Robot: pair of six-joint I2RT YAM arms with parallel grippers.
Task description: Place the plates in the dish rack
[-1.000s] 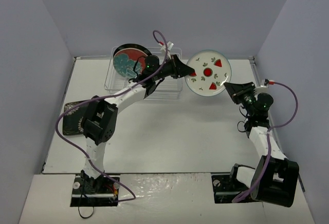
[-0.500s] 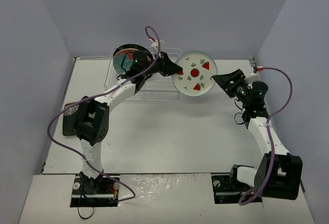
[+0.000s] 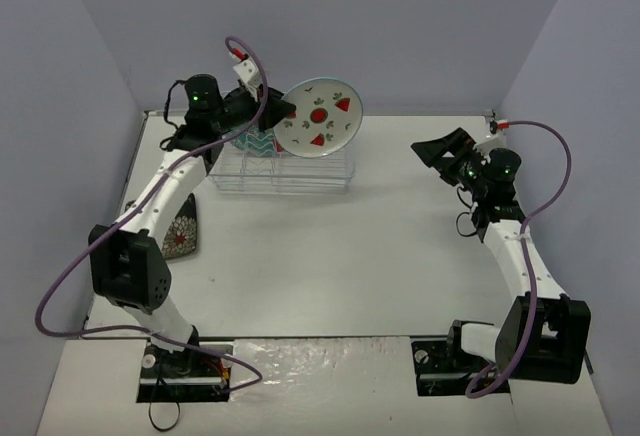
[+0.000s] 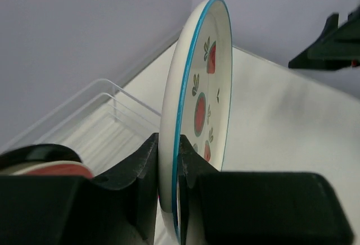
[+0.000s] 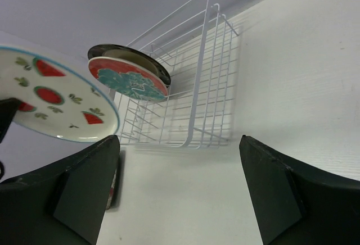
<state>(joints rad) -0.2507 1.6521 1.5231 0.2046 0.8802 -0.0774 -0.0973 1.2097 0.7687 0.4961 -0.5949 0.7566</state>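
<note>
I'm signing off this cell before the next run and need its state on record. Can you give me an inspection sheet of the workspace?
Surface: white table, no spills seen.
Job's things: white plate with red spots held in the air near the dish rack; red-and-teal plate and black-rimmed plate standing in the rack; black floral plate on the table's left side.
Clutter: nothing seen.
Grippers: left gripper shut on the spotted plate's rim; right gripper open, empty.
Cables: left purple cable loops past the table's left edge; right purple cable arcs beside the right gripper.
Surroundings: plain pale walls on three sides.
</note>
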